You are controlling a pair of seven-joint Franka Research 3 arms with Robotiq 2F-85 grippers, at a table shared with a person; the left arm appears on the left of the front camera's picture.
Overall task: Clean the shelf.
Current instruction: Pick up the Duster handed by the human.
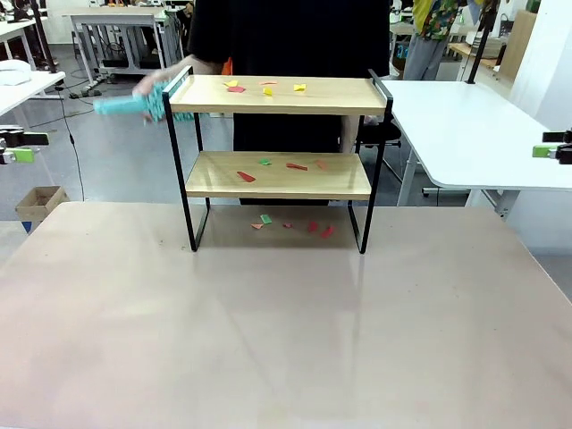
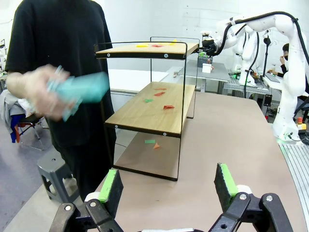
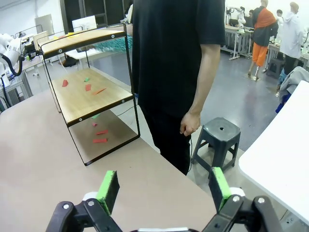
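Note:
The shelf stands at the table's far middle, a two-tier rack with wooden boards in a black frame. Red and yellow paper scraps lie on its top board, more on the lower board and on the table under it. Behind it a person in black holds a teal duster by the top board's left end, blurred by motion. My left gripper is open and empty, off to the shelf's left side. My right gripper is open and empty, off to the shelf's right side.
A white table stands at the right behind mine. A dark stool sits on the floor beside the person. A cardboard box lies on the floor at the left. The near half of my table is bare.

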